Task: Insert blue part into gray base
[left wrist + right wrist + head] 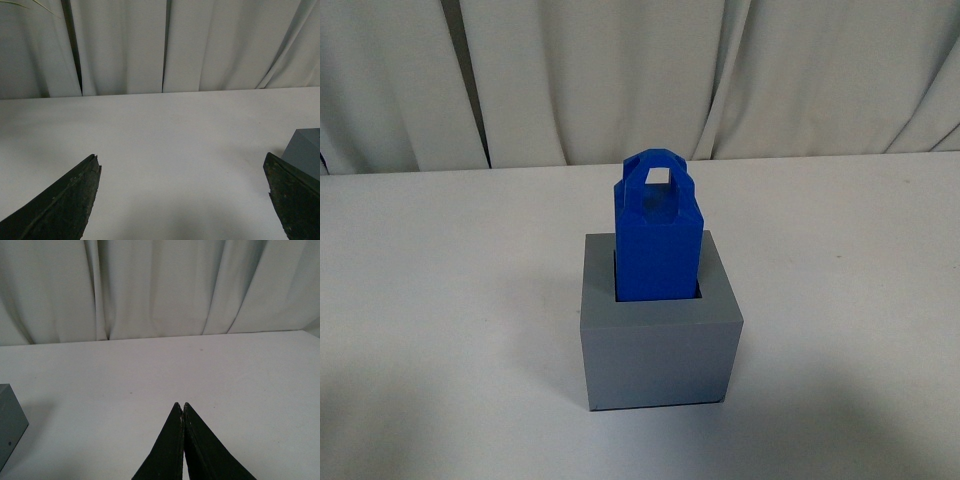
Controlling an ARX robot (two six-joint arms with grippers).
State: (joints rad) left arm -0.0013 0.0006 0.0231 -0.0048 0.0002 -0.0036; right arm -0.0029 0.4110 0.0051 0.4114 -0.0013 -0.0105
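The blue part (658, 240) stands upright in the recess of the gray base (658, 345), mid-desk (440, 300), handle up. Left fingers (75, 200) are spread wide over bare desk beside the base; right fingers (195, 450) are pressed together, holding nothing.

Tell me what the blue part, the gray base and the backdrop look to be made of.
Blue part: probably hard plastic, slightly glossy; crisp molded edges, even bright color, faint sheen.
Gray base: likely matte plastic; flat, dull, uniform faces with sharp corners.
Backdrop curtain: fabric, judging by its soft hanging folds.
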